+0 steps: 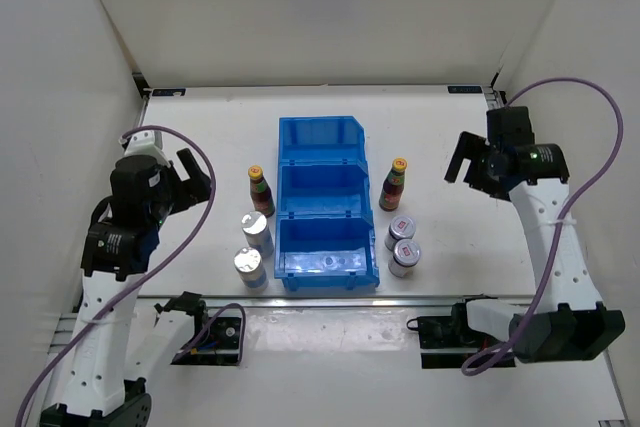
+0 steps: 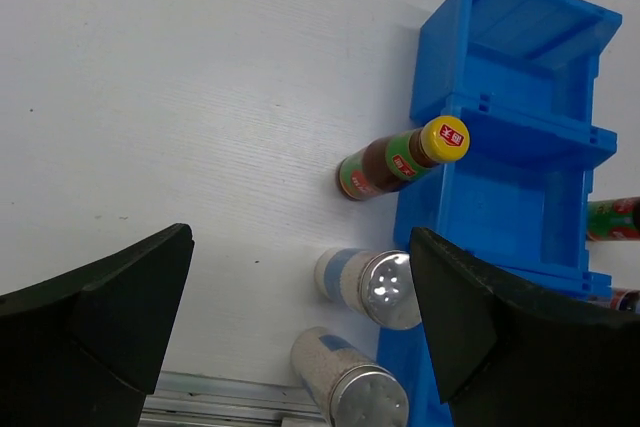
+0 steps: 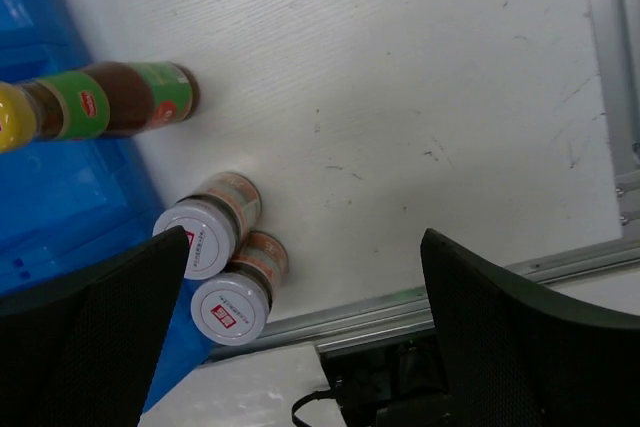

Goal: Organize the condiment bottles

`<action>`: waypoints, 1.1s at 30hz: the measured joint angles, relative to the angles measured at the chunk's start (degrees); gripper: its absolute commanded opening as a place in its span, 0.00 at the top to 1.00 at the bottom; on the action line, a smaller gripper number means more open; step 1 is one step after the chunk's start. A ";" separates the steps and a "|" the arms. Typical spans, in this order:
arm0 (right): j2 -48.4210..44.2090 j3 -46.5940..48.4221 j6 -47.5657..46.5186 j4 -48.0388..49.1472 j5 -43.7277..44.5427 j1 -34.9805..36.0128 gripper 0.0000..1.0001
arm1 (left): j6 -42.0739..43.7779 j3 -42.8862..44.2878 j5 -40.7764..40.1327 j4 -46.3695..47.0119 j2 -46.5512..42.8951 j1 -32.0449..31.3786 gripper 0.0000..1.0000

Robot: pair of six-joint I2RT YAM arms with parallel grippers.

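Bottles [image 1: 261, 190] are stood on the surface [image 1: 200, 127], three left of the blue bin [image 1: 320, 143], three right. The left hand [image 1: 196, 176] and right hand [image 1: 460, 159] are held spread and empty, well apart.

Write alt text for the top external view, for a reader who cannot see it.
A blue three-compartment bin sits mid-table, flanked on each side by a slim yellow-capped bottle and two stubby shakers. The left gripper and right gripper hover outside them, holding nothing.

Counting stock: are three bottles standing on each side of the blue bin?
Yes, a slim bottle and two shakers stand left of the bin, another such trio right.
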 measured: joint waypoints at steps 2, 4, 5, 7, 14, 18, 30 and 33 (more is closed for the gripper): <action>2.60 4.66 0.15 -3.08 2.08 0.20 0.00 | 0.92 0.00 -0.59 -0.07 -0.83 -0.37 0.00; 4.98 9.49 0.59 -5.38 3.69 0.26 0.00 | 1.77 0.00 -1.42 -0.17 -2.21 -0.70 0.00; 5.42 10.58 1.09 -5.53 3.82 0.20 0.00 | 1.75 0.00 -2.01 -0.20 -2.89 -0.83 0.00; 5.44 10.97 1.46 -6.27 2.14 -1.05 0.00 | 1.27 0.00 -3.32 -0.57 -4.31 -1.22 0.00; 2.75 5.79 -2.56 -7.93 -12.00 -6.80 0.00 | 0.42 -1.86 -3.23 -1.40 -6.29 -1.42 0.00; -1.33 6.67 -3.45 -7.93 -13.79 -4.79 0.00 | 0.44 -3.10 -1.33 -1.88 -7.67 -1.42 0.00; 4.96 11.98 -6.45 -3.17 -6.08 11.47 0.00 | 0.24 -5.25 2.51 -1.86 -6.60 -1.42 0.00; 8.94 11.98 -6.51 -0.63 -6.25 13.25 0.00 | 0.42 -5.25 3.32 -1.86 -4.57 -1.42 0.00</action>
